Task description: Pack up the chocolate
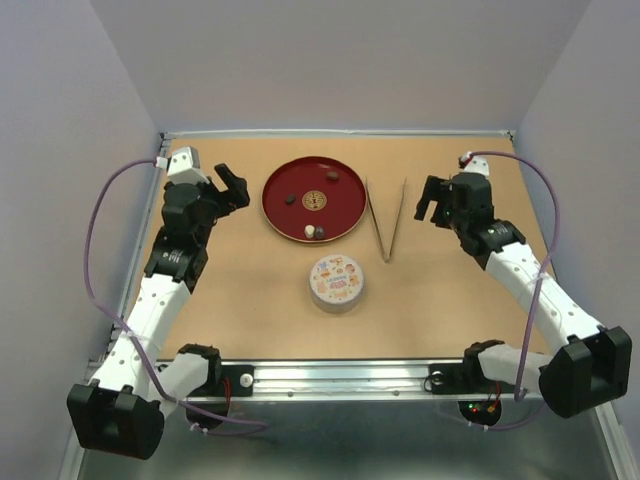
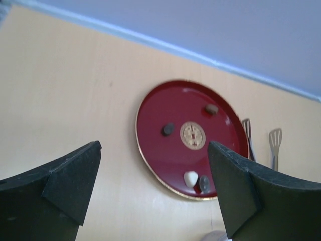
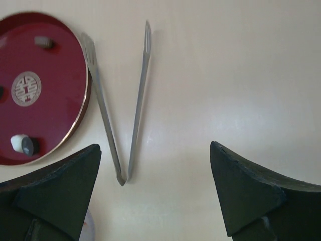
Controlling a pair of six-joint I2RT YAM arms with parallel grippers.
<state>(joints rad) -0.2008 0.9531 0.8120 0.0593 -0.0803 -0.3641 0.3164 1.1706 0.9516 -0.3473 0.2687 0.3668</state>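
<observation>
Several small chocolate pieces lie on a red round plate [image 1: 345, 205]: a dark one [image 1: 289, 199], a brown one [image 1: 331, 176], and a white one [image 1: 310, 231] touching a dark one [image 1: 320, 232] at the near rim. A round tin [image 1: 336, 280] with a patterned lid on it stands in front of the plate. My left gripper [image 1: 232, 187] is open and empty, left of the plate. My right gripper [image 1: 432, 205] is open and empty, right of the tongs. The left wrist view shows the plate [image 2: 160, 105] and the white piece [image 2: 191, 178] between the open fingers [image 2: 75, 175].
Long metal tongs [image 1: 385, 220] lie spread in a V between the plate and my right gripper, hinge toward me. They also show in the right wrist view [image 3: 120, 110], beside the plate [image 3: 55, 100]. Grey walls close the table's back and sides.
</observation>
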